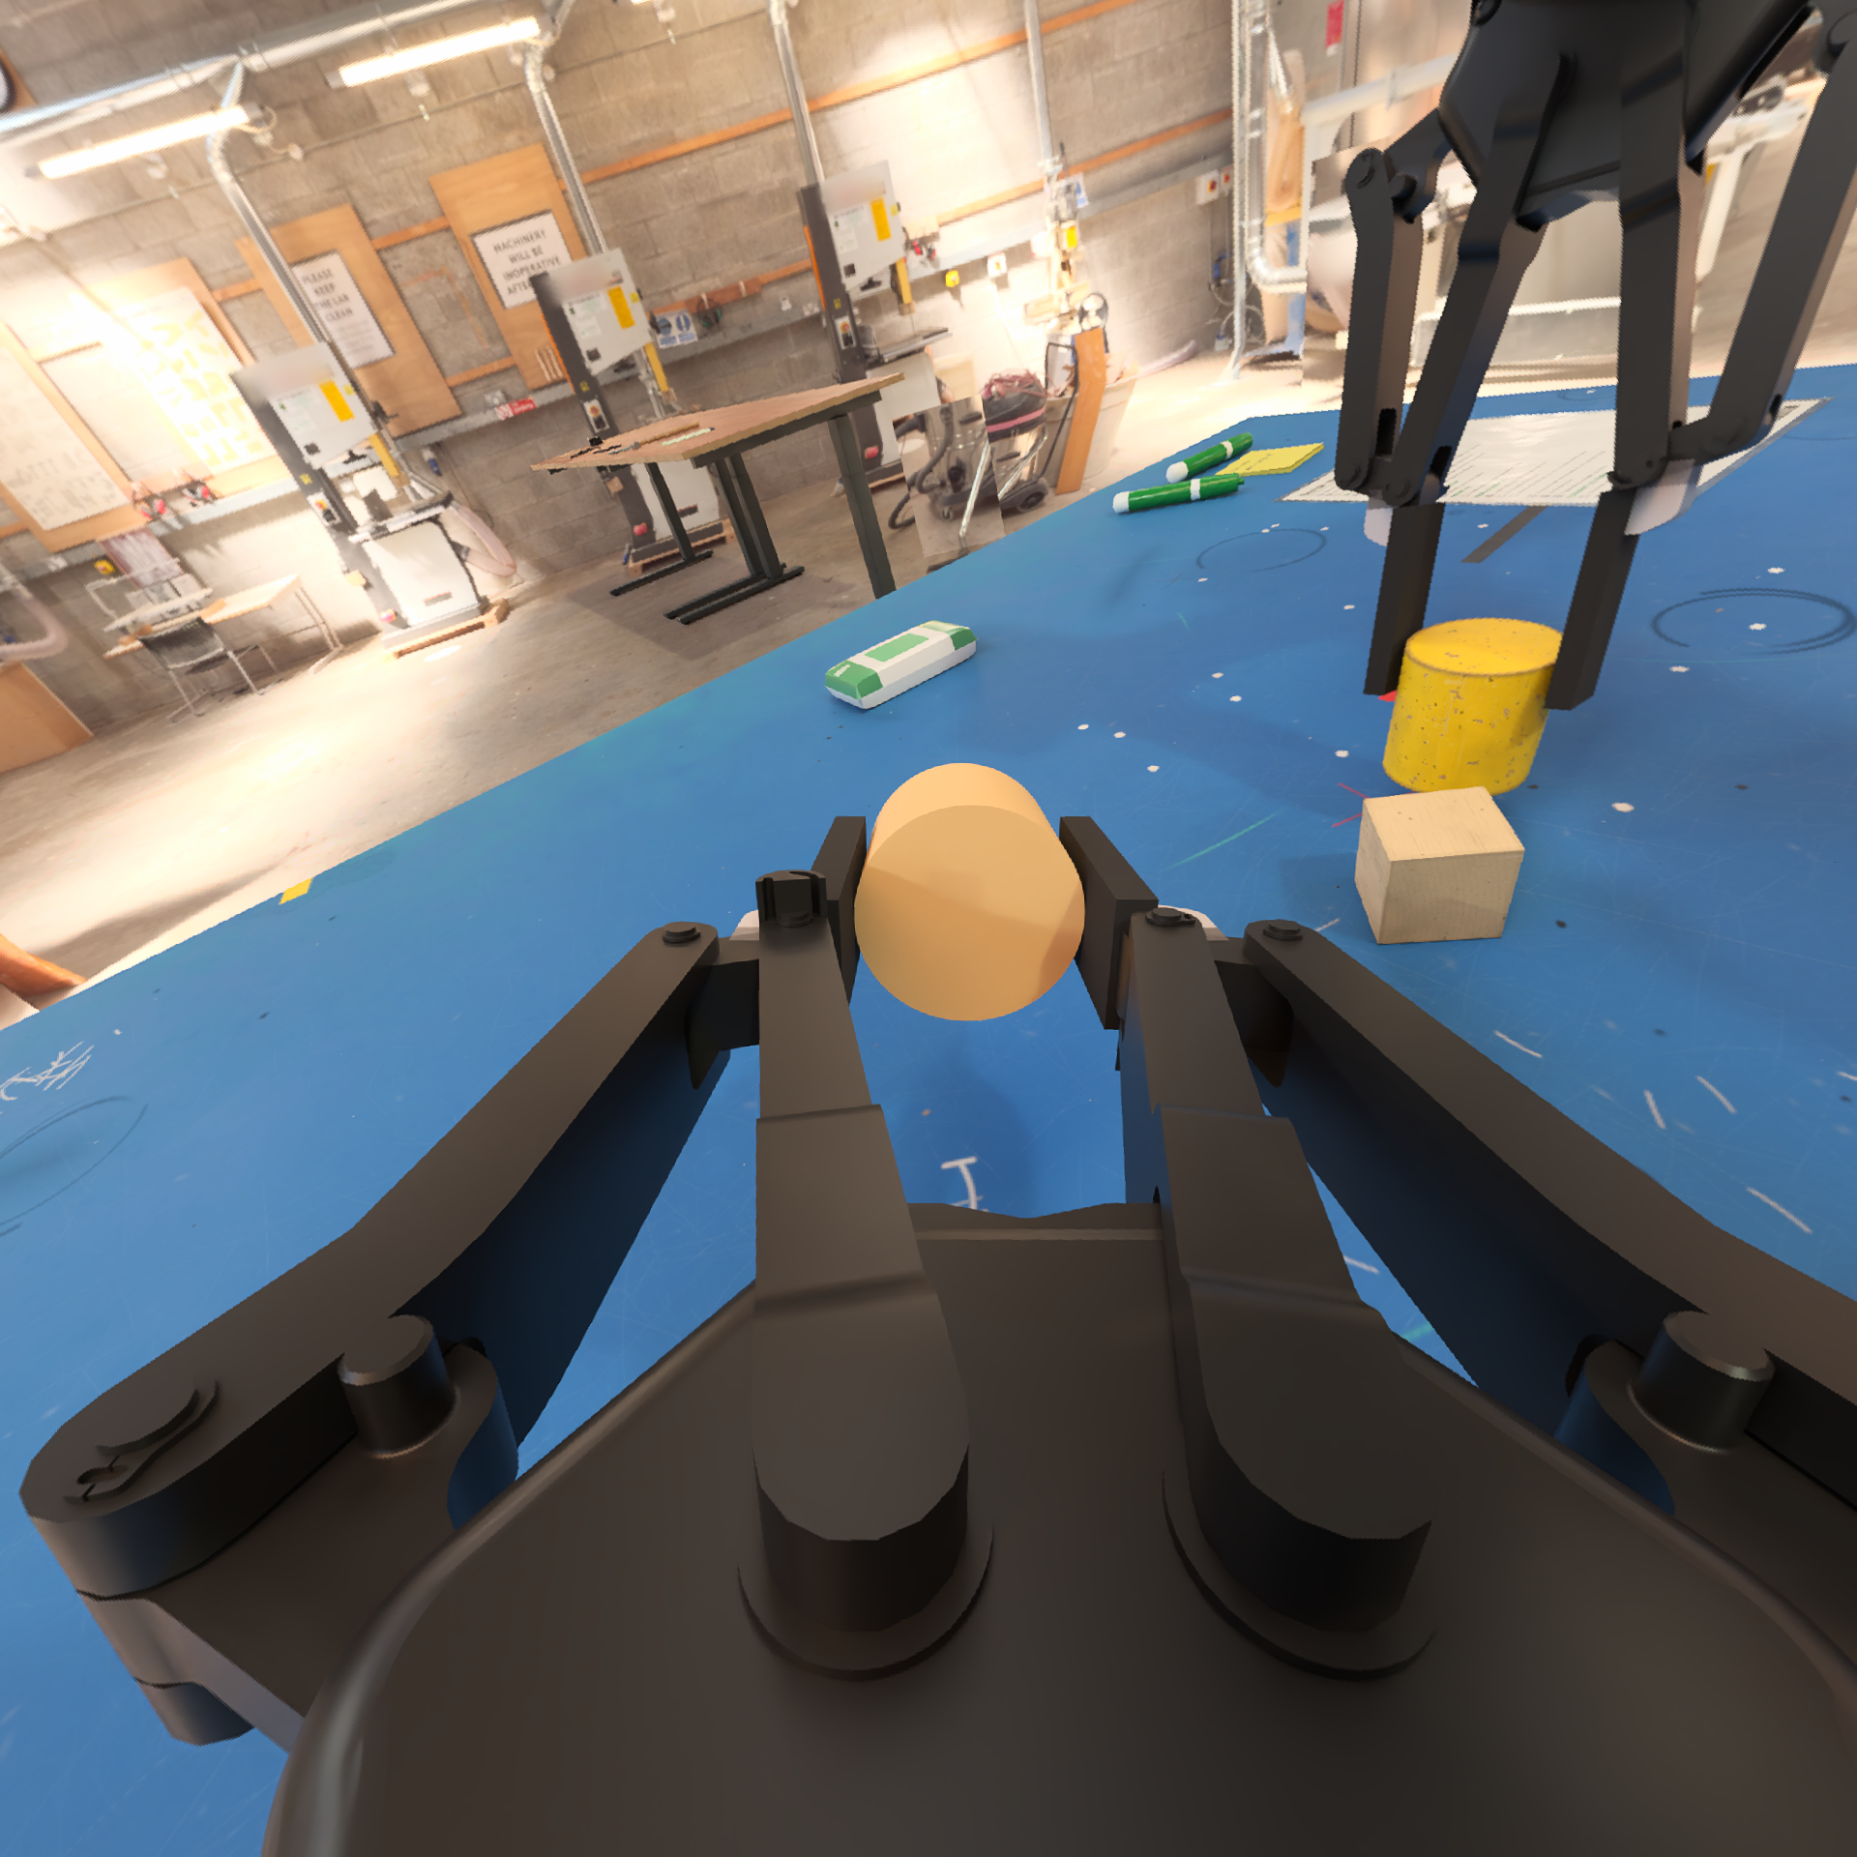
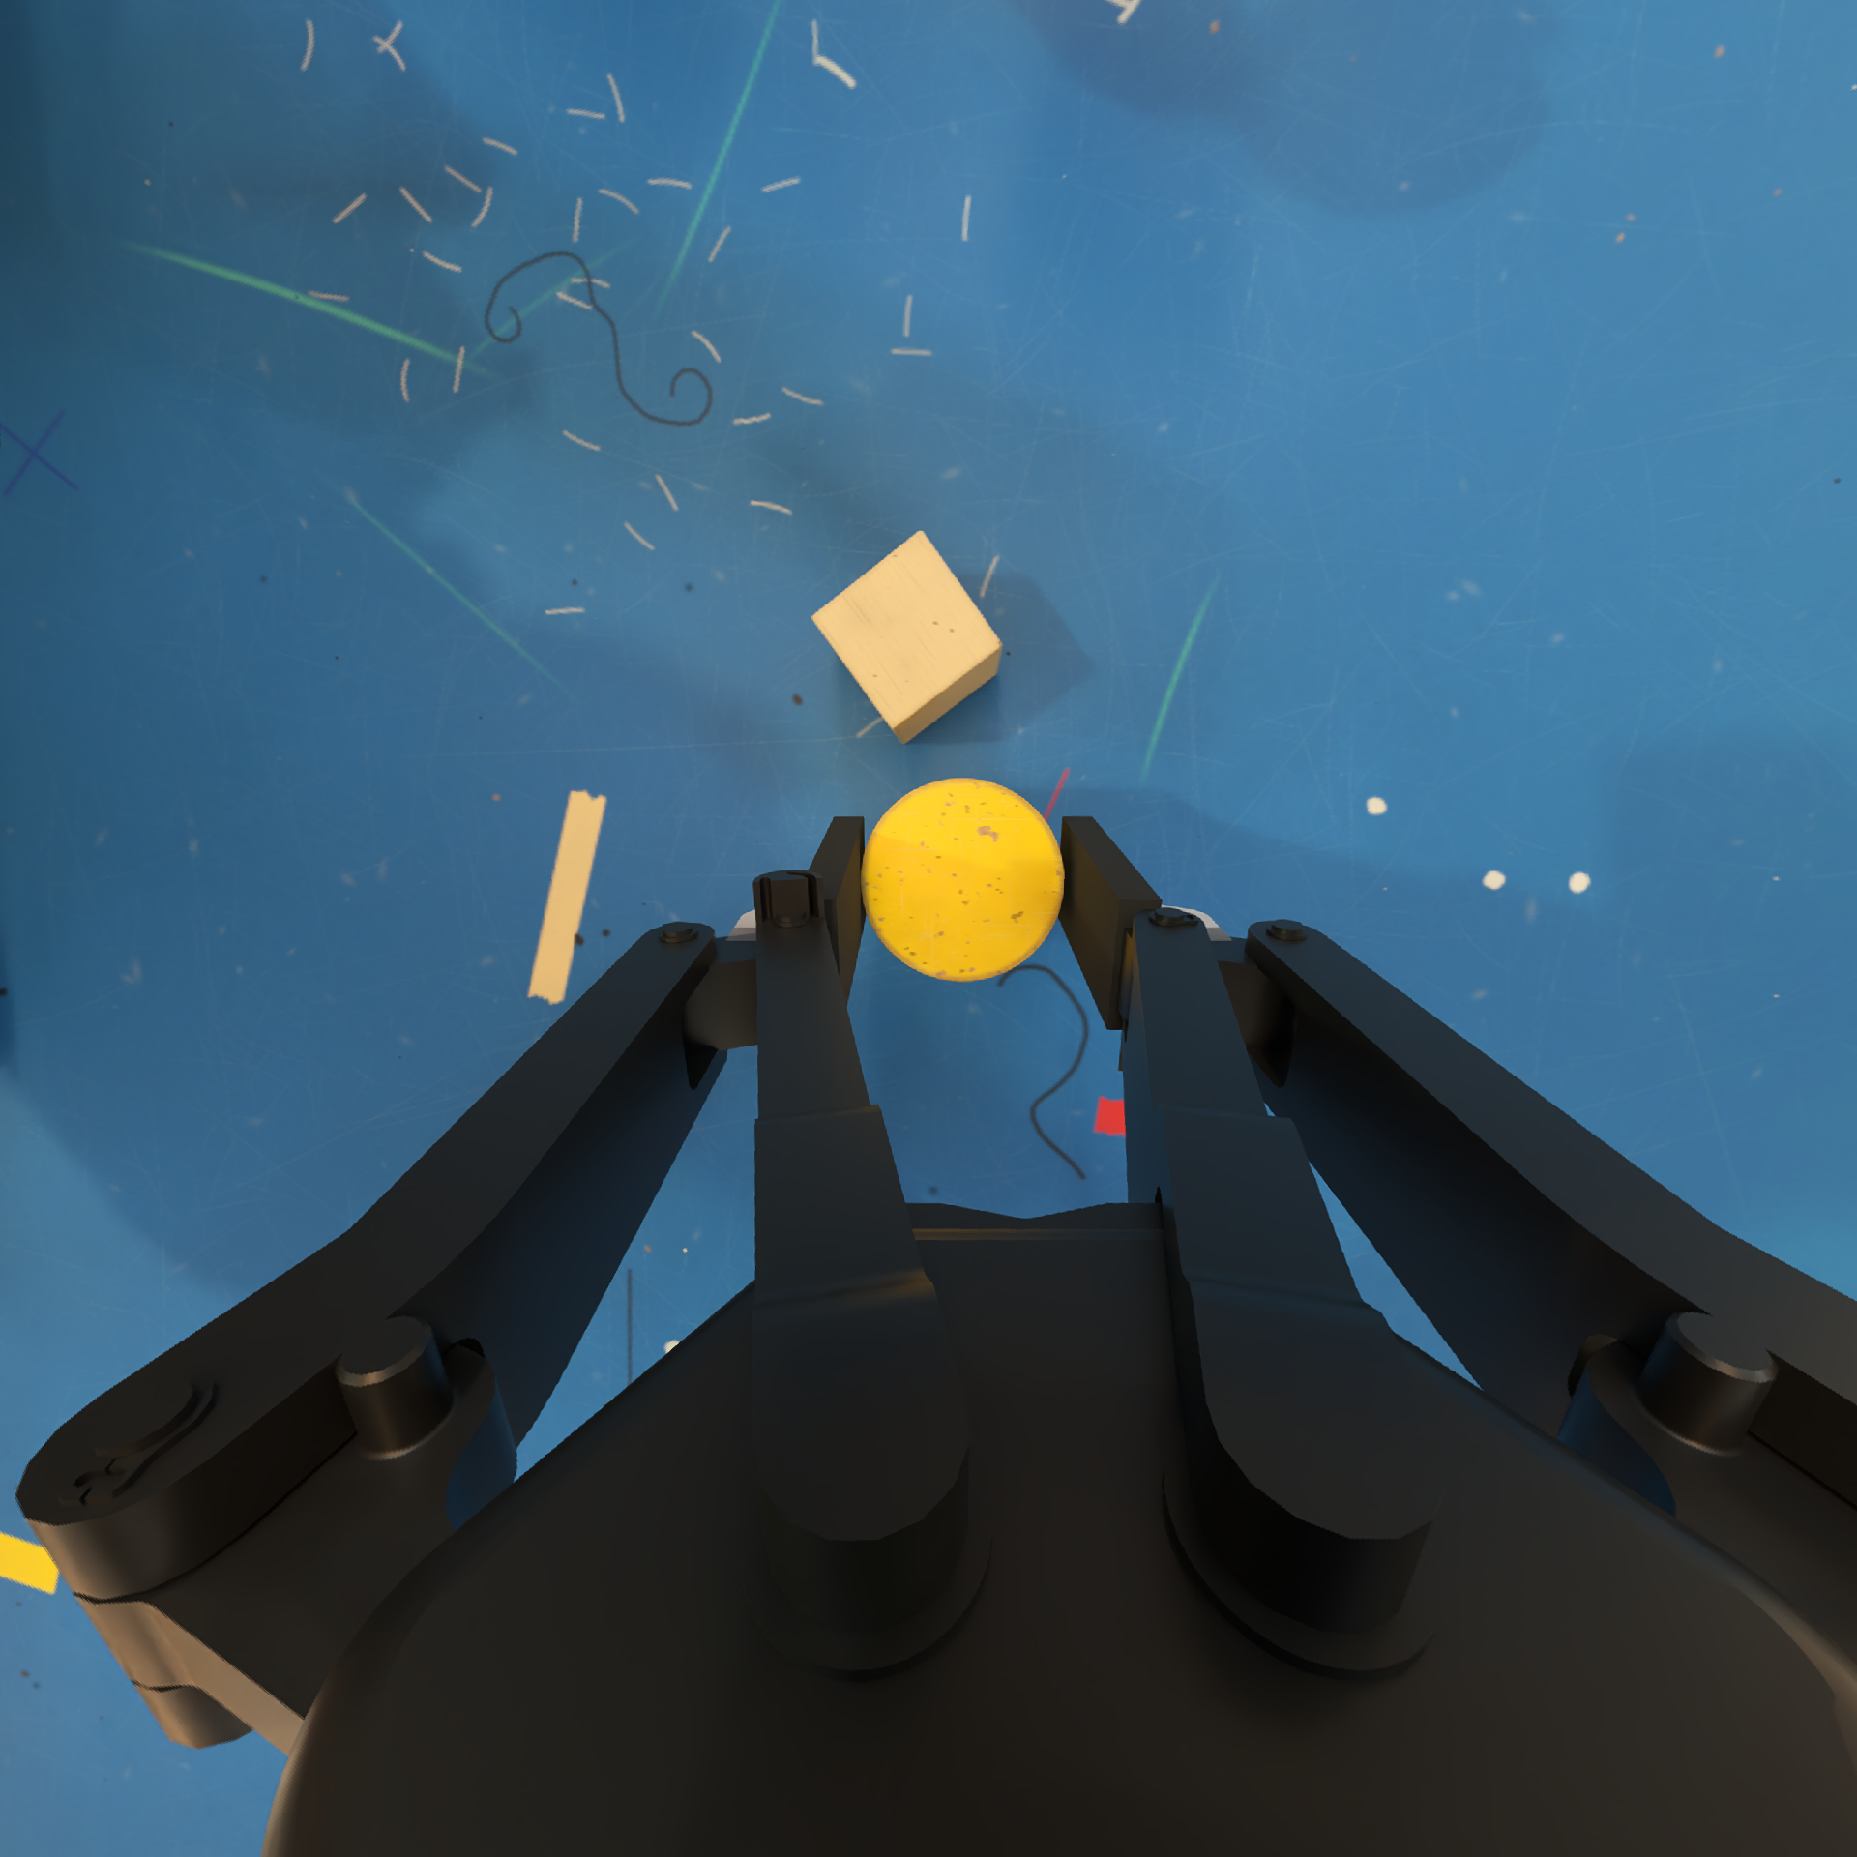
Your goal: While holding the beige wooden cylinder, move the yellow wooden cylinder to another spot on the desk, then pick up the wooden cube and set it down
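While the left gripper (image 1: 965, 894) holds the beige wooden cylinder (image 1: 967, 889) clamped on its side above the desk (image 1: 502, 1005), the right gripper (image 2: 963, 884) is closed on the upright yellow wooden cylinder (image 2: 962, 877), seemingly still resting on the desk. This looks like the relocation step: lift, shift sideways, clear of the wooden cube (image 2: 906, 635) just beyond.

The left gripper (image 1: 967, 884) reaches forward at a shallow angle above the tabletop (image 1: 603, 1005), its two black fingers (image 1: 839, 864) pressed against the sides of the beige cylinder (image 1: 967, 894), which it carries clear of the surface. The right gripper (image 2: 962, 879) points straight down, its fingers (image 2: 1090, 874) clamped on either side of the upright yellow cylinder (image 2: 962, 876).
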Robot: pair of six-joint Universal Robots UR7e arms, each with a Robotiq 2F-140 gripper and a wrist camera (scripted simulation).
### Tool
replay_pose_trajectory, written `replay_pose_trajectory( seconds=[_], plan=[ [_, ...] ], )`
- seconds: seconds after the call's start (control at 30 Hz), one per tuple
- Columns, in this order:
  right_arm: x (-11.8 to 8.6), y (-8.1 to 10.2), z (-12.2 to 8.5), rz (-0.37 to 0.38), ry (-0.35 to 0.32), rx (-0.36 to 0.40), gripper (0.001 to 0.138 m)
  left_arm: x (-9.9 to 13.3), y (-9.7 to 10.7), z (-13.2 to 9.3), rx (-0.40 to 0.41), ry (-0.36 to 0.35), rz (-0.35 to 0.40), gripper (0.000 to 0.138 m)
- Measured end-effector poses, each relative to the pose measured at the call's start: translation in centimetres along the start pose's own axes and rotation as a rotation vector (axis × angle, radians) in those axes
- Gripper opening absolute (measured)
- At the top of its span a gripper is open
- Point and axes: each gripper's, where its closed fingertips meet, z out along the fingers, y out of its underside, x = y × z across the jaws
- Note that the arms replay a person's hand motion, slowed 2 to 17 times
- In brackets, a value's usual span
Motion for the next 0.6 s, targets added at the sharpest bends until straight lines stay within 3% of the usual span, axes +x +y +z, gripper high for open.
replay_pose_trajectory(
  seconds=[0.6],
  plan=[
    [4.5, -0.9, 0.1, 0.004, 0.001, 0.036, 0.052, -0.2, 0.5, 0.2, -0.018, -0.004, 0.001, 0.051]
  ],
)
